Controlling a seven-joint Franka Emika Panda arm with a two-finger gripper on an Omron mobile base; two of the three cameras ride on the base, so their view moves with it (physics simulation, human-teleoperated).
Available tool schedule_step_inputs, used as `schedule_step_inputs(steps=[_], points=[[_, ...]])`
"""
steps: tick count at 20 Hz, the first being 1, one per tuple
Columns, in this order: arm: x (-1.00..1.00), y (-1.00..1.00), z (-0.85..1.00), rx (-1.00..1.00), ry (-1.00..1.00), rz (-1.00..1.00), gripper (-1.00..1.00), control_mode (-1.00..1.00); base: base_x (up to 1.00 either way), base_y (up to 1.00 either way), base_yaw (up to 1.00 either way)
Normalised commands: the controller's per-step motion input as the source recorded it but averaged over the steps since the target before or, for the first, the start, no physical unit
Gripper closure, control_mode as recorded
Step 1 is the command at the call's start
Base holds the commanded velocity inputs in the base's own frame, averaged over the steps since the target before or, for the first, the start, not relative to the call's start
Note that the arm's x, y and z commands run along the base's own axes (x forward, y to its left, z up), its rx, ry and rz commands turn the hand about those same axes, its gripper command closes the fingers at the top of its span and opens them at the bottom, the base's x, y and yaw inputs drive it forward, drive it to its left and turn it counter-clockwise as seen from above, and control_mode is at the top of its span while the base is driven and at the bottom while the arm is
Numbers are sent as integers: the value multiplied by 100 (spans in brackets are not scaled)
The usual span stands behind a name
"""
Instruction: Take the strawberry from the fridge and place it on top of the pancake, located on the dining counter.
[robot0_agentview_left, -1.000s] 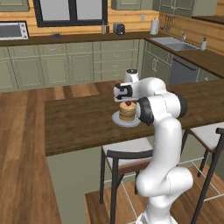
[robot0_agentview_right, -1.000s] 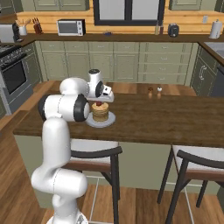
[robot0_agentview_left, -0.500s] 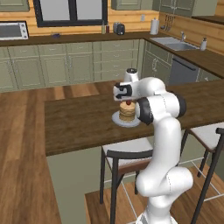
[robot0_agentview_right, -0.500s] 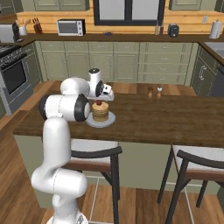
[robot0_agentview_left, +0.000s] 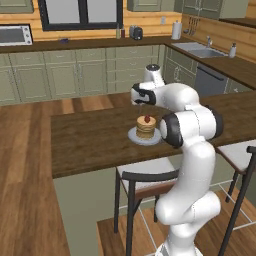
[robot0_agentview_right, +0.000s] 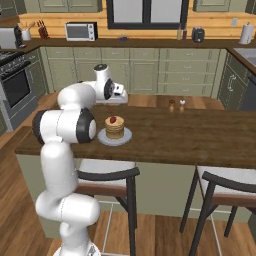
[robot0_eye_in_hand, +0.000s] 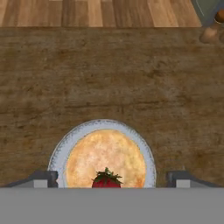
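In the hand view's lower centre, the strawberry (robot0_eye_in_hand: 106, 179) sits on top of the pancake (robot0_eye_in_hand: 105, 158) on its grey plate (robot0_eye_in_hand: 61, 146), on the dark wood tabletop (robot0_eye_in_hand: 109, 78). The hand (robot0_eye_in_hand: 111, 178) hovers above, fingers spread wide at both sides, holding nothing.

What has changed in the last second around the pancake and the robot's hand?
The gripper has opened its jaws and let go of the strawberry, which now sits free on top of the pancake. The hand has risen and hangs above the stack. The plate, the dining counter and the chairs stayed as they were.
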Motion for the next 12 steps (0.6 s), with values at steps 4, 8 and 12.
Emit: schedule_step_inputs(steps=[4,8,12], points=[[-100,33,40,0,-8,0,-100,-100,0,0,0],[-100,74,5,0,-4,0,-100,-100,0,0,0],[-100,97,0,-1,-4,0,-100,-100,0,0,0]])
